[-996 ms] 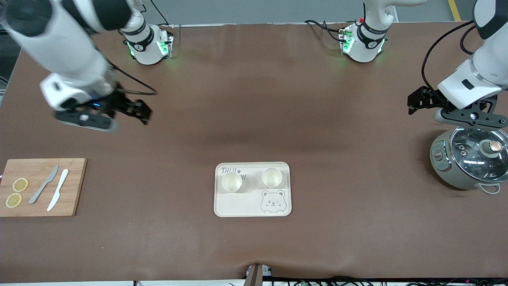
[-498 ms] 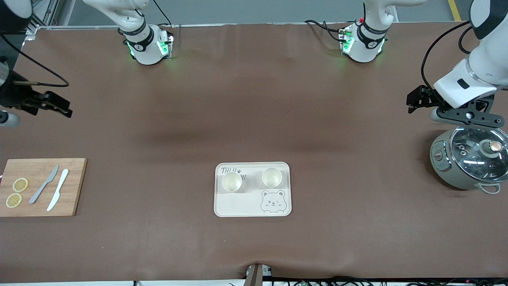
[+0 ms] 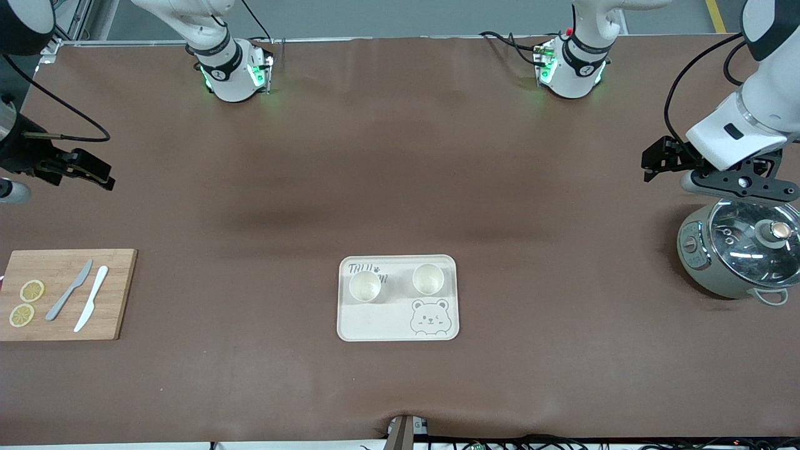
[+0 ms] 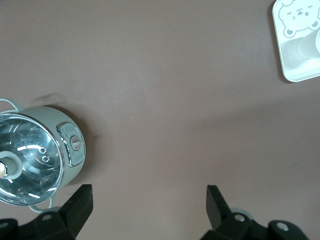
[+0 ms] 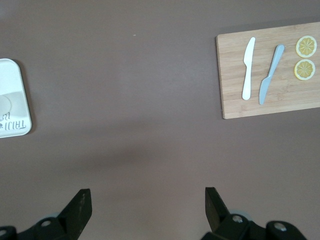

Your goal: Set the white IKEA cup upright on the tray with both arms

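Note:
The cream tray (image 3: 375, 322) with its bear drawing lies in the middle of the table. Two white cups stand upright on it, one (image 3: 365, 285) toward the right arm's end and one (image 3: 428, 279) toward the left arm's end. My left gripper (image 3: 654, 161) hangs open and empty over bare table next to a pot. In the left wrist view the left gripper (image 4: 148, 192) is spread wide, with a corner of the tray (image 4: 295, 70) far off. My right gripper (image 3: 94, 172) hangs open over the table's edge area, above nothing but cloth (image 5: 148, 196). The tray's end (image 5: 12, 100) shows there too.
A grey pot (image 3: 737, 250) with a glass lid stands at the left arm's end, also in the left wrist view (image 4: 35, 155). A wooden cutting board (image 3: 119, 294) with two knives and lemon slices lies at the right arm's end (image 5: 235, 85). Brown cloth covers the table.
The right arm swung away from the middle toward its end of the table and is still moving. The left arm has barely shifted. The cups and tray have not moved.

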Available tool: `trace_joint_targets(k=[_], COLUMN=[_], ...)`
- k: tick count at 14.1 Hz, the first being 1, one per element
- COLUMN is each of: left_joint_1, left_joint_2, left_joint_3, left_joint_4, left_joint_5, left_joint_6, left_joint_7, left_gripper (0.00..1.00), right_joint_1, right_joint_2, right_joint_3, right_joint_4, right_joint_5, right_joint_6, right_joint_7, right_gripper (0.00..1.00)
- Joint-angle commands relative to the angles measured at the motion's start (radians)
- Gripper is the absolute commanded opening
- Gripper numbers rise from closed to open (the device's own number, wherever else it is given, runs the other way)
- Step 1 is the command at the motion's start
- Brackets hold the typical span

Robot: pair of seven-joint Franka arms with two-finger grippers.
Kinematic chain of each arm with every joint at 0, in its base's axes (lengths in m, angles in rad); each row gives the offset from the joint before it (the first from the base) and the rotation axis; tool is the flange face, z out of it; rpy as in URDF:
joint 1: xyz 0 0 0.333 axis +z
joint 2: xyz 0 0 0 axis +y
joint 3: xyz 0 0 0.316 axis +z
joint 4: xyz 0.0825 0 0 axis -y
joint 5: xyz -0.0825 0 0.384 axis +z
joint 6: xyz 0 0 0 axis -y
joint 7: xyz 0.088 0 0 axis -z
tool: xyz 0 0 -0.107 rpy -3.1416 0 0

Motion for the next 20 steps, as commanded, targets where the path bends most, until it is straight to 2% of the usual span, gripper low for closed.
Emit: trace_joint_targets(k=[1, 4, 6, 9, 20], left_joint_1=[0.009, 0.007, 0.008, 0.009, 0.005], left_joint_2=[-0.005, -0.005, -0.003, -0.001, 0.003], left_joint_3=[-0.002, -0.002, -0.002, 0.0, -0.002], left_joint_4=[0.005, 0.005, 0.005, 0.005, 0.003], left_joint_5=[-0.018, -0.021, -0.021, -0.021, -0.014], left_joint_6=[0.005, 0.005, 0.005, 0.005, 0.005], left_joint_7=[0.0, -0.008, -0.008, -0.008, -0.02], left_gripper=[1.0, 1.0, 1.0, 1.0, 1.0], right_joint_1=[0.009, -0.023, -0.078, -0.083, -0.077], right_joint_2=[-0.034, -0.045, -0.034, -0.036, -0.033], right_joint_3=[-0.001, -0.018, -0.032, -0.032, -0.024], right_joint_4=[-0.024, -0.015, 0.029, 0.059, 0.066], right_joint_5=[0.008, -0.001, 0.0, -0.035, -0.024], right_joint_6=[0.004, -0.003, -0.009, -0.055, -0.065], right_joint_7=[0.033, 0.011, -0.085, -0.096, -0.089], right_gripper=[1.0, 1.0, 1.0, 1.0, 1.0])
